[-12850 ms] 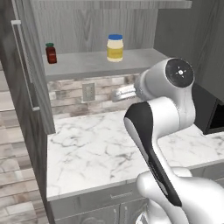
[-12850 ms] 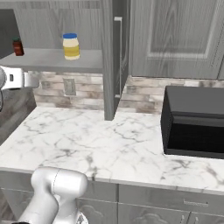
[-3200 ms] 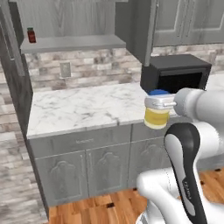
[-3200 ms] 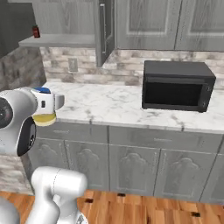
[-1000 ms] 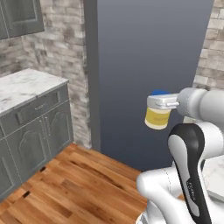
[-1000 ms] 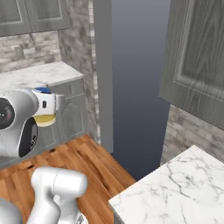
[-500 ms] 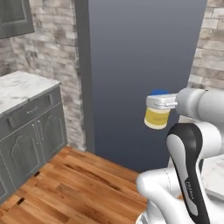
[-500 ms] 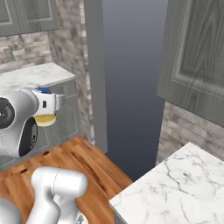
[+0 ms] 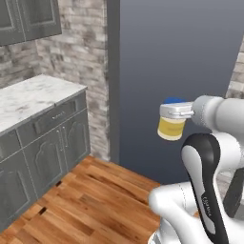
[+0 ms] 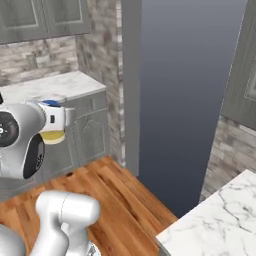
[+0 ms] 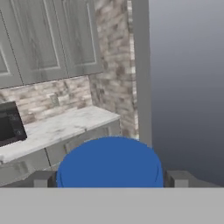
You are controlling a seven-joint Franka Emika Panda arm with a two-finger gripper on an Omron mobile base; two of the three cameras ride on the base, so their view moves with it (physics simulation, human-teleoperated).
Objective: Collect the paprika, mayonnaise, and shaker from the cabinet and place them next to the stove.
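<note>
- Gripper [image 9: 175, 112] is gripping the mayonnaise [image 9: 170, 127] just under its blue lid [image 11: 110, 165]; fingers [image 11: 43, 178] are spread wide, pinching the jar from both sides.
- Jar is hanging upright in mid-air, out in front of the arm, over the wood floor [image 9: 90, 195], touching nothing else.
- Behind the jar a tall dark blue-grey panel [image 9: 176, 71] is standing, w/ brick wall [image 9: 81, 62] to its left.
- Far left: marble counter [image 9: 33, 95] is sitting on grey base cabinets [image 9: 52, 147], grey wall cabinets [image 9: 28, 19] above.
- Hand view: black microwave [image 11: 9, 127] is sitting on that counter, far left.
- Right base view: a marble counter corner [image 10: 220, 225] is showing near right, w/ a grey cabinet door [image 10: 242, 80] above it.
</note>
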